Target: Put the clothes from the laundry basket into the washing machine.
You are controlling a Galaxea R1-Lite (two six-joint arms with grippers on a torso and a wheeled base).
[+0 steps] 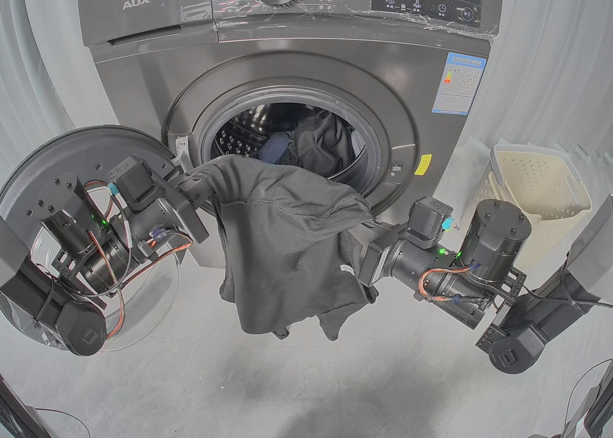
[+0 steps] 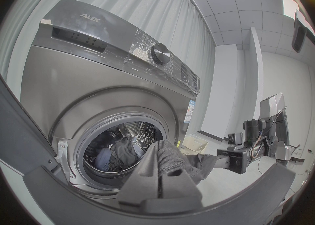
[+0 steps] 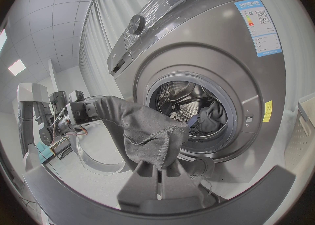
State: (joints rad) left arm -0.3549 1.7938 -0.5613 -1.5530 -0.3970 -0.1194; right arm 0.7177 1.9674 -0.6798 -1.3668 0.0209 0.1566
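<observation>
Round grey porthole door (image 1: 57, 171) is swung fully open at far left. Left gripper (image 1: 203, 188) sits just in front of the door's hinge side. Its jaws are closed on one upper corner of the dark grey fabric garment (image 1: 287, 235), and the left wrist view has cloth pinched between the fingers (image 2: 141, 179).

Garment is stretched sideways between both grippers. Upper edge runs level with the lower rim of the drum opening, the rest hangs free above the grey floor (image 1: 383, 382). It is not inside the machine.

Behind it stands the dark grey front-loading washing machine (image 1: 287, 69). Perforated steel drum (image 1: 236, 133) holds a dark clothing item (image 1: 322, 139) and a blue piece (image 1: 274, 147).

Right gripper (image 1: 361, 236) is below and right of the opening, jaws clamped on the garment's other upper corner. In the right wrist view, bunched cloth sticks out above the fingers (image 3: 137, 183).

Cream perforated plastic laundry basket (image 1: 543, 187) stands on the floor right of the machine, well apart from both grippers and near the white curtain (image 1: 562, 43).
</observation>
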